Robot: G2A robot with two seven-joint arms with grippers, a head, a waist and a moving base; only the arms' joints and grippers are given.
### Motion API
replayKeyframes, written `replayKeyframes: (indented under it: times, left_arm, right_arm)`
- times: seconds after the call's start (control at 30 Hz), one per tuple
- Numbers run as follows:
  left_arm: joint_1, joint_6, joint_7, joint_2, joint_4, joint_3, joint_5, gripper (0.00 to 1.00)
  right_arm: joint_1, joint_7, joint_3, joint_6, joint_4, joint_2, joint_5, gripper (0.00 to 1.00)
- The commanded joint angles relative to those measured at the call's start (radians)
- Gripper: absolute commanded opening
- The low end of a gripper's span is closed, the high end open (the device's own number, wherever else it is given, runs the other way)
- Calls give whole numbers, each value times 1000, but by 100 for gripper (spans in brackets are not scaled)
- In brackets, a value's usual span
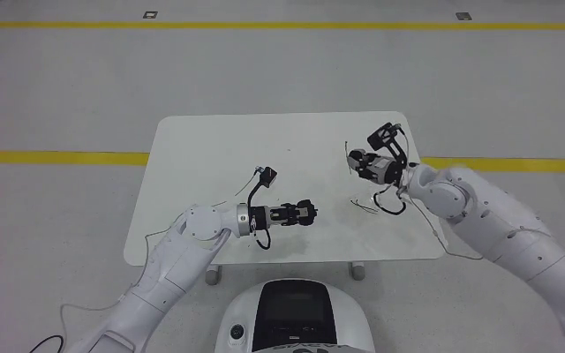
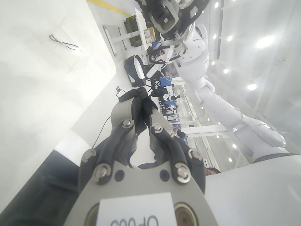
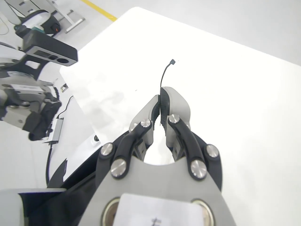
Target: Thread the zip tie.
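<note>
My right gripper is shut on a thin black zip tie. The strap rises from between the fingertips and ends in its small square head, held above the white table. In the top view this gripper hangs over the table's right half with the tie sticking out past it. My left gripper is shut, with nothing seen between its black pads. It hovers near the table's front middle, pointing toward the right gripper.
Two loose black zip ties lie on the table between the grippers, near the front right. The table's left half is bare. A table leg with castors shows below the front edge.
</note>
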Motion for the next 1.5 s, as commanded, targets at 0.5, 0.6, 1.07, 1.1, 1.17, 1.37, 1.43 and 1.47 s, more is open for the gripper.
replayKeyframes:
  times: [0.5, 0.6, 1.07, 1.1, 1.17, 1.37, 1.43, 1.47]
  left_arm:
    - [0, 0, 0, 0, 0, 0, 0, 0]
    - [0, 0, 0, 0, 0, 0, 0, 0]
    - [0, 0, 0, 0, 0, 0, 0, 0]
    - [0, 0, 0, 0, 0, 0, 0, 0]
    - [0, 0, 0, 0, 0, 0, 0, 0]
    - [0, 0, 0, 0, 0, 0, 0, 0]
    - [0, 0, 0, 0, 0, 0, 0, 0]
    - [0, 0, 0, 0, 0, 0, 0, 0]
  right_arm:
    - [-85, -205, 32, 30, -57, -3, -40, 0]
    - [-146, -365, 51, 72, -60, -8, -72, 0]
    - [-283, -665, 72, 141, -88, -64, -185, 0]
    - [-283, -665, 72, 141, -88, -64, -185, 0]
    - [-283, -665, 72, 141, -88, -64, -185, 0]
    - [-283, -665, 72, 141, -88, -64, -185, 0]
    - [-291, -676, 78, 130, -100, -67, -162, 0]
    - [-300, -691, 85, 117, -105, -69, -147, 0]
